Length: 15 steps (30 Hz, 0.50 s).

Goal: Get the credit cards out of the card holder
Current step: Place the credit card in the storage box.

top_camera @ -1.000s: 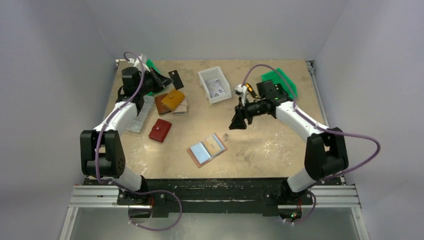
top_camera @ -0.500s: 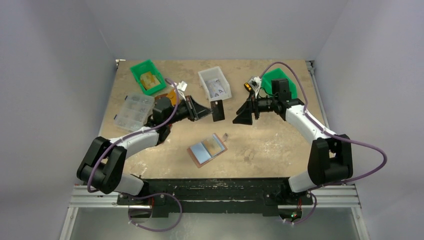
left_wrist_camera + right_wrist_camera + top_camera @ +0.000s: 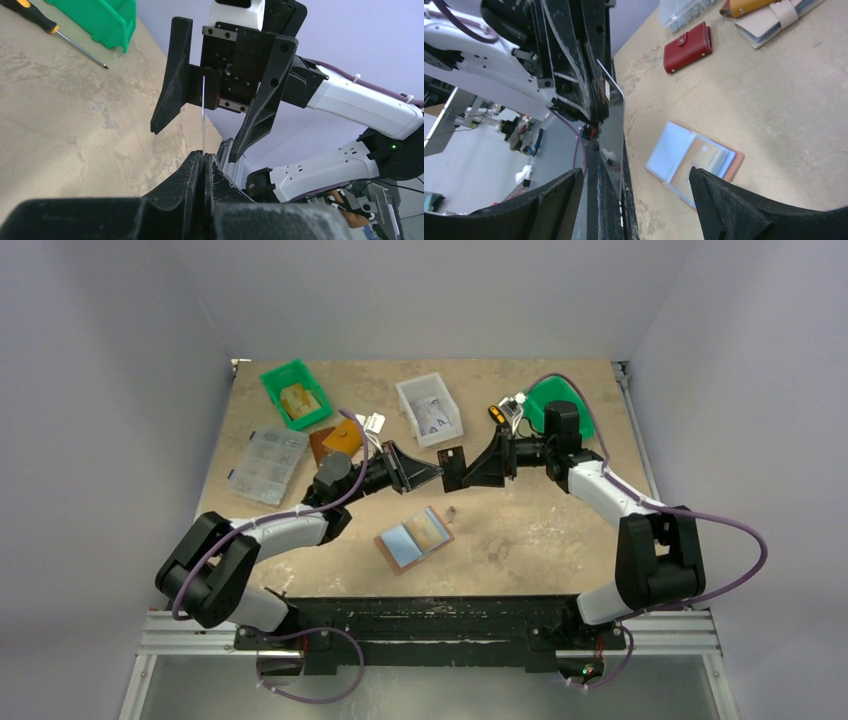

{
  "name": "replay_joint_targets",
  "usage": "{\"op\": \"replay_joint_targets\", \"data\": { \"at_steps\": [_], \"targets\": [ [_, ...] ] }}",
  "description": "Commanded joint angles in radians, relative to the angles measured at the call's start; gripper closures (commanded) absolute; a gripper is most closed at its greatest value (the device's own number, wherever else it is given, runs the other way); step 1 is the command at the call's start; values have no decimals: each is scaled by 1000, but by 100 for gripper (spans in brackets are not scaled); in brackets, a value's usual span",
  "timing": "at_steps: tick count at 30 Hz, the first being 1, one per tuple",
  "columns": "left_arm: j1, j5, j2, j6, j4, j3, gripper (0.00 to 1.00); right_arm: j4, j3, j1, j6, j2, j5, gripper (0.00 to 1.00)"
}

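Note:
The card holder lies open on the table, a light blue and a tan-gold card showing in its sleeves; the right wrist view has it too. My left gripper is shut on one credit card, held in the air above the table's middle. That card is edge-on in the left wrist view and silvery grey in the right wrist view. My right gripper faces it, open, its fingers standing either side of the card's far end without closing on it.
A green bin, a clear organiser box and a mustard wallet sit at the back left. A white bin is at the back middle, a screwdriver and a green bin at the back right. A red pouch lies left of the holder.
My left arm swung from the back left to the table's middle, carrying the card. My right gripper opened wide and rose until its fingers flanked the card.

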Motion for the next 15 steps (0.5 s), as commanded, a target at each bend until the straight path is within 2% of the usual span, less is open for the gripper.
{"op": "replay_joint_targets", "data": {
  "at_steps": [1,4,6,9,10,13,15],
  "targets": [
    [-33,-24,24,-17,101,-9,100,191,-19,-4,155,1,-75,15],
    [-52,-34,45,-18,116,-13,100,296,-44,-5,244,-3,-86,24],
    [-60,-39,56,-20,126,-16,100,330,-50,-5,277,6,-94,39],
    [-64,-57,56,-22,120,-22,100,339,-49,-6,285,25,-108,79],
    [-64,-70,47,-18,94,-23,99,338,-47,-6,283,27,-113,97],
    [-63,-143,-19,57,-104,-4,75,285,-42,-28,232,9,-72,100],
    [-61,-216,-90,133,-273,11,63,162,-16,-59,126,-5,-29,100]
  ]
}}
